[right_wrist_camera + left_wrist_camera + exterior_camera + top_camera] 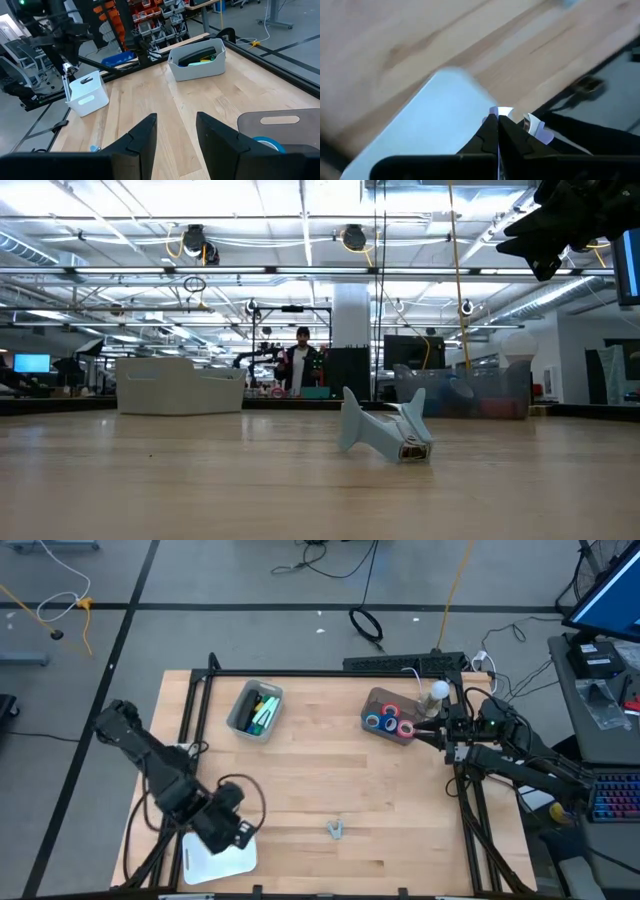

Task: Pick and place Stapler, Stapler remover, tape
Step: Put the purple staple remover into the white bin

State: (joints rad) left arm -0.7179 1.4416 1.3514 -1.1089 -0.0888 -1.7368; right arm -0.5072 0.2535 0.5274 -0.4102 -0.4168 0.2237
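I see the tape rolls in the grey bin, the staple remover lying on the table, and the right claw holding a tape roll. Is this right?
Not quite. In the right wrist view the right claw stands open and holds nothing. The tape rolls do sit in the grey bin, and the staple remover lies on the table.

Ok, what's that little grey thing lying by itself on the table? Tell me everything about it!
It is a small pale grey staple remover, plastic-looking, lying tipped on its side on the wooden table near the front edge. Two wing-like jaws spread open, and a bit of metal shows at one end. Nothing touches it but the table; both grippers and the bins are away from it.
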